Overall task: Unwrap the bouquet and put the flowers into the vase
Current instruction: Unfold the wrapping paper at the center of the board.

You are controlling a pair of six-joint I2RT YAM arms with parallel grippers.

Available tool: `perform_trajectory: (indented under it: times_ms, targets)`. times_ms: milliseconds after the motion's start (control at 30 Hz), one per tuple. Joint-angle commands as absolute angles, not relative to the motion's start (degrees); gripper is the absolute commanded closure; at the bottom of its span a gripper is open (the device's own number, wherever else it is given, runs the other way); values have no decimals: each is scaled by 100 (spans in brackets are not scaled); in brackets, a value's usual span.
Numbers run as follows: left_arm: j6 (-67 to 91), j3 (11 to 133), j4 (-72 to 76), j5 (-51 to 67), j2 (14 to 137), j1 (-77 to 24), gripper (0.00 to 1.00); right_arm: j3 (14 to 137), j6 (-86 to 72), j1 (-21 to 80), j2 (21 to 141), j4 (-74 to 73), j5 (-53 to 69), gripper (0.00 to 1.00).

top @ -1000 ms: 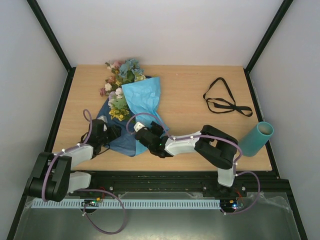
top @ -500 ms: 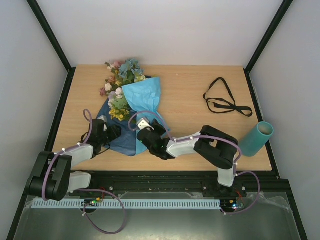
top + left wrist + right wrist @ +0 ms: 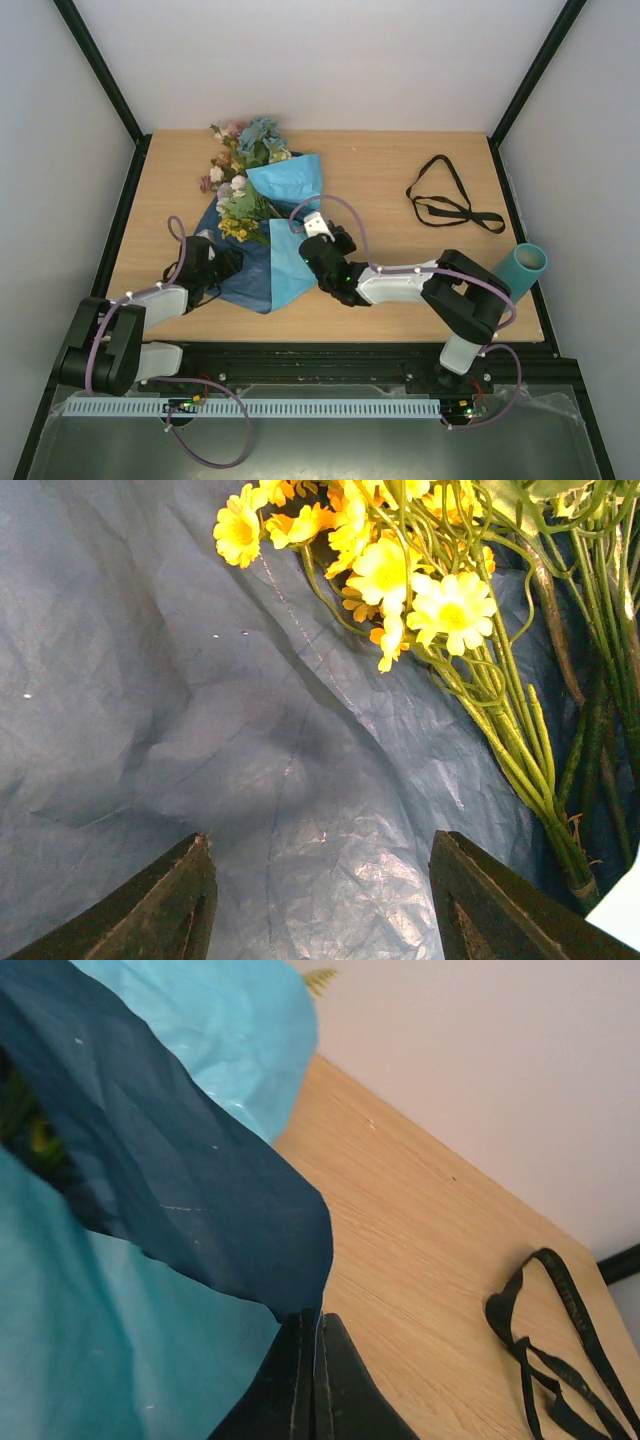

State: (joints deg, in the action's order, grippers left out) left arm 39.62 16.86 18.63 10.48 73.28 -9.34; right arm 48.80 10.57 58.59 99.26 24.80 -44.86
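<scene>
Top view, bouquet: the bouquet [image 3: 245, 215] lies on the left half of the table [image 3: 380, 180]. It is untied, and its blue paper [image 3: 285, 185] is partly spread.
Top view, long axis: the blooms point to the far left and the stem ends toward the near edge, between the two arms.
Top view, arms: the right gripper [image 3: 316, 232] is at the paper's right flap, with the stems to its left. The left gripper [image 3: 228, 264] is over the dark sheet, nearer the stem ends.
Top view, vase: the vase [image 3: 520, 272] stands by the near right corner, well apart from the flowers [image 3: 240, 160], on the right arm's side.
Top view, ribbon: the ribbon [image 3: 448, 205] lies loose on the wood at the far right.
Left wrist: the fingers are moderately apart and hold nothing, above dark crinkled paper. Yellow blooms [image 3: 400, 570] and green stems [image 3: 520, 750] lie up and to the right of them.
Right wrist: the jaws are pinched tight on the paper's edge, where the dark face folds over the pale face. Bare wood and the ribbon lie beyond.
Judgement: drawing this flap rightward should bare the stems.
</scene>
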Motion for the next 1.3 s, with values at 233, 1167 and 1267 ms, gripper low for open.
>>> perform_trajectory:
  times_ms: [233, 1167, 1267]
  targets:
    - [4003, 1810, 1648, 918, 7469, -956, 40, 4407, -972, 4919, 9265, 2177, -4322, 99]
    - [3962, 1956, 1475, 748, 7563, -1063, 40, 3269, -4798, 4326, 8133, 887, -3506, 68]
    - [3867, 1930, 1563, 935, 7427, -1076, 40, 3290, -4239, 4329, 7705, 884, -3396, 42]
